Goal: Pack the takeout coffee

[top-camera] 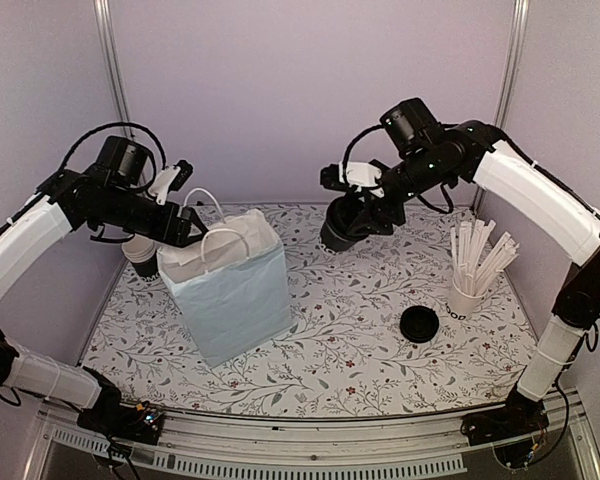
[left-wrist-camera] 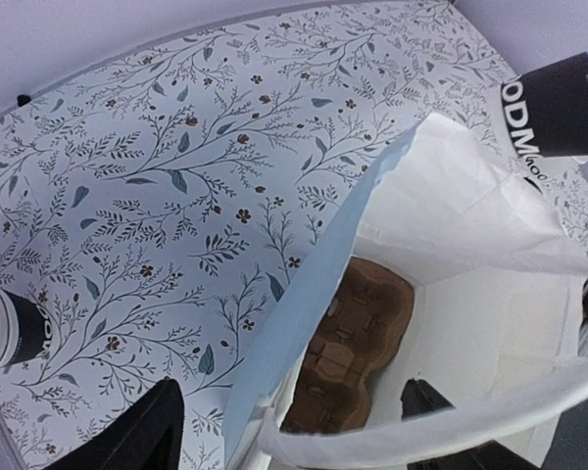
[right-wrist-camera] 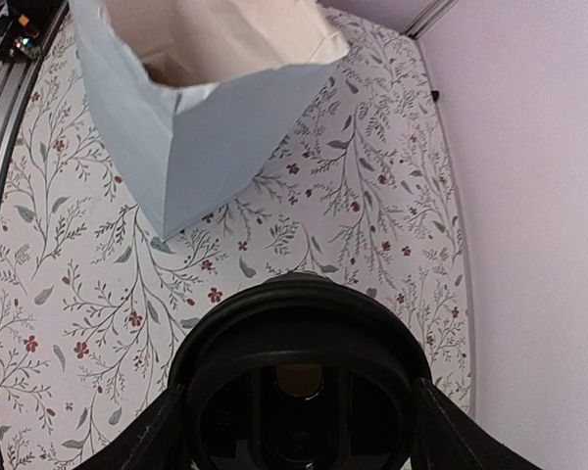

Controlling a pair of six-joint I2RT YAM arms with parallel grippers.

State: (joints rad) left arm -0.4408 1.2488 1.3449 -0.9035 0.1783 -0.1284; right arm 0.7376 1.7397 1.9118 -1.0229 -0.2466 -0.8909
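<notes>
Clamped on black cup [top-camera: 340, 228] with right gripper [right-wrist-camera: 299, 441], aloft; spread apart astride rim of blue bag [top-camera: 235, 295] with left gripper [left-wrist-camera: 279, 426], brown carrier [left-wrist-camera: 358, 348] inside at bottom, below it.

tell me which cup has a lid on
The black cup in the right end effector, capped with a black lid; the white stirrer cup stands open, full of sticks.
</notes>
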